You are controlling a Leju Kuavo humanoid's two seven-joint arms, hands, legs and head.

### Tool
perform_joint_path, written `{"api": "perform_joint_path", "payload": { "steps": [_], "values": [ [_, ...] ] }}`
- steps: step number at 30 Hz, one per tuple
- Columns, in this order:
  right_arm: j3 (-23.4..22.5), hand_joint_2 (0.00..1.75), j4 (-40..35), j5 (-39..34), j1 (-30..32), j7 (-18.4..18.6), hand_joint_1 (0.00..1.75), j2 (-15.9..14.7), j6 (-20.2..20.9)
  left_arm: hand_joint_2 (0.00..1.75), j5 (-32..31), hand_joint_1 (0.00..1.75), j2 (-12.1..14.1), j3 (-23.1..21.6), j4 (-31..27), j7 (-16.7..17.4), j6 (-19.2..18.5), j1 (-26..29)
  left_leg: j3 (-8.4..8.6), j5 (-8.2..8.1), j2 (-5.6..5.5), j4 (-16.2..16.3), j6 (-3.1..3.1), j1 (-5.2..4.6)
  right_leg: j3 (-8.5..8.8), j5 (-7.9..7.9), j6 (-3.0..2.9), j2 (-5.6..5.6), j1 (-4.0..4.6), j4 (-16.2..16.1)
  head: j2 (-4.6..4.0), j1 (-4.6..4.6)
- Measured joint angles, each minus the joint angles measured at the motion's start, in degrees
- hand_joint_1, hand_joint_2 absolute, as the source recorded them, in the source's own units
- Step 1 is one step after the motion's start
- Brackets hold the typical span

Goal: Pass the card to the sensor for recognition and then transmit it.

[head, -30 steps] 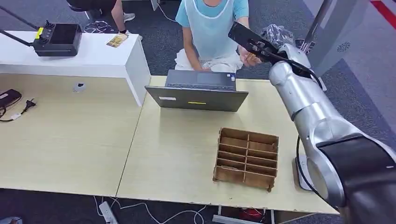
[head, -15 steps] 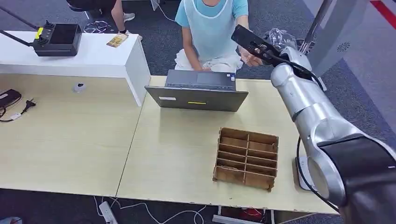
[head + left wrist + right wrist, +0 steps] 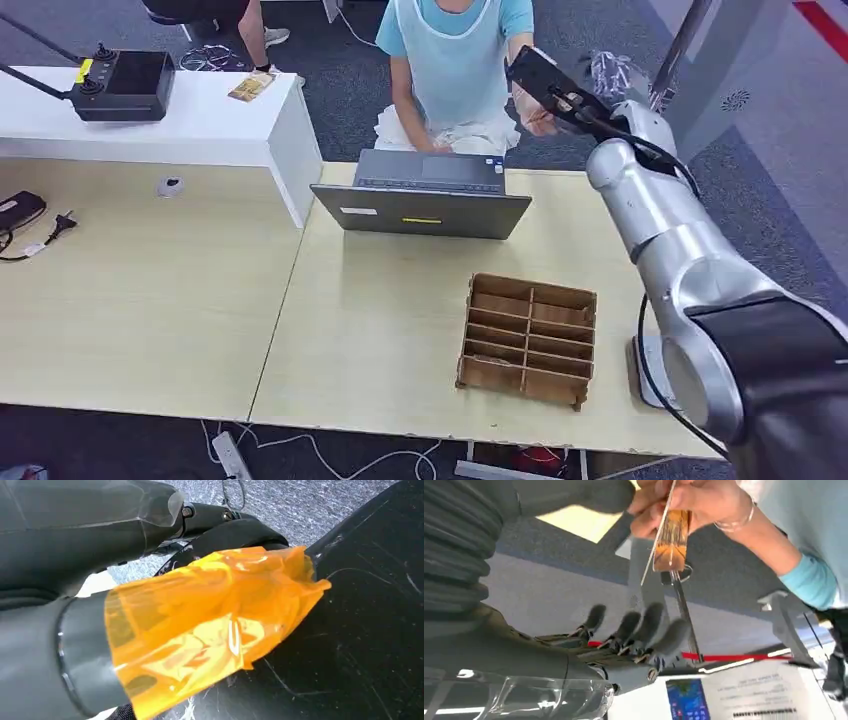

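The card (image 3: 671,540), orange-brown with a white edge, is pinched in a person's hand (image 3: 684,502) just beyond my right hand. My right hand (image 3: 634,630) has its dark fingers spread and holds nothing; the card is clear of them. In the head view my right arm reaches past the laptop, with the right hand (image 3: 545,80) raised in front of the seated person (image 3: 455,60), whose hand (image 3: 533,112) is just beneath it. My left hand (image 3: 150,540) hangs over dark ground, its thumb wrapped in orange film (image 3: 210,625), gripping nothing.
An open laptop (image 3: 425,195) stands at the table's far edge. A brown divided box (image 3: 528,340) sits near the front right. A small round grey device (image 3: 170,186) lies on the left table, and a black controller (image 3: 125,85) on the white bench.
My right hand has risen a little and shifted to the right, away from the person's body. The person's hand has stayed close under it.
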Motion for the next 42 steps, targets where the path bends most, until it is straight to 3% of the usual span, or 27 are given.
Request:
{"api": "perform_joint_path", "payload": {
  "steps": [9, 14, 17, 21, 23, 26, 28, 30, 38, 42],
  "values": [
    [-5.17, 1.75, -10.0, -0.35, 4.36, -4.45, 0.0, -2.36, -11.49, 0.0, 0.0, 0.0, -0.02, 0.0, 0.0, 0.11, 0.68, 0.14, 0.0, -0.01, -0.01, 0.0, 0.0, 0.0, 0.0, 0.0, 0.0, -0.01, 0.0, -0.02, 0.0, 0.0],
    [-9.95, 1.75, -18.45, -8.03, 8.71, -12.2, 0.0, -4.26, -13.44, 0.0, 0.0, 0.0, -0.09, 0.0, 0.0, 0.02, 1.18, 0.36, 0.0, -0.02, -0.02, 0.0, 0.0, 0.0, 0.01, 0.0, 0.0, -0.02, 0.0, -0.04, 0.0, 0.0],
    [-13.89, 1.75, -24.99, -17.82, 12.99, -16.49, 0.0, -5.37, -11.1, 0.0, 0.0, 0.0, -0.26, 0.04, 0.0, 0.0, 1.86, 0.54, -0.01, -0.04, -0.05, 0.01, 0.02, 0.0, 0.03, -0.01, 0.01, -0.07, 0.0, -0.06, 0.0, 0.0],
    [-18.08, 1.75, -30.49, -24.61, 17.29, -18.76, 0.0, -6.54, -7.7, 0.0, 0.0, 0.0, -0.33, 0.11, 0.0, 0.02, 2.12, 0.58, -0.01, -0.05, -0.05, 0.01, 0.03, -0.03, 0.01, -0.01, 0.01, -0.08, -0.01, -0.06, 0.0, 0.0],
    [-20.88, 1.75, -33.58, -36.46, 19.37, -20.89, 0.0, -7.23, -1.48, 0.0, 0.0, 0.0, -0.33, 0.26, 0.0, 0.02, 2.29, 0.62, 0.03, -0.06, -0.07, 0.01, 0.03, -0.03, 0.01, -0.01, 0.01, -0.09, -0.01, -0.09, 0.0, -0.02],
    [-27.22, 1.75, -38.57, -57.32, 25.13, -24.87, 0.0, -9.18, 11.13, 0.0, 0.02, 0.0, -0.33, 0.57, 0.0, 0.02, 2.66, 0.71, -0.03, -0.05, -0.49, 0.04, 0.04, -0.01, 0.11, -0.06, 0.06, -0.53, 0.01, -0.11, 0.0, 0.0],
    [-31.61, 1.75, -41.69, -65.68, 29.28, -26.45, 0.0, -10.3, 16.21, 0.0, 0.02, 0.0, -0.35, 0.61, 0.0, 0.02, 2.82, 0.81, -0.12, -0.06, -0.62, 0.03, 0.05, -0.01, 0.13, -0.08, 0.08, -0.65, 0.0, -0.11, 0.0, 0.02],
    [-35.96, 1.75, -45.41, -70.61, 33.66, -27.25, 0.0, -10.84, 18.82, 0.0, 0.02, 0.0, -0.35, 0.72, 0.0, 0.02, 2.86, 0.82, -0.11, -0.11, -0.56, 0.03, 0.11, -0.02, 0.12, -0.09, 0.08, -0.59, 0.0, -0.12, 0.0, 0.0],
    [-49.5, 1.75, -58.13, -76.17, 48.3, -29.0, 0.0, -10.78, 19.35, 0.0, 0.02, 0.0, -0.66, 1.55, 0.0, 0.0, 3.08, 0.94, -0.14, -0.19, -0.53, 0.01, 0.15, -0.03, 0.09, -0.2, 0.12, -0.58, -0.01, -0.14, 0.0, 0.02],
    [-55.65, 1.75, -60.22, -78.12, 53.1, -29.62, 0.0, -10.67, 18.63, 0.0, 0.02, 0.0, -0.77, 1.84, 0.0, -0.46, 2.89, 0.99, -0.11, -0.2, -0.48, 0.0, 0.13, -0.03, 0.07, -0.2, 0.12, -0.52, -0.01, -0.14, 0.0, 0.0]
  ]
}}
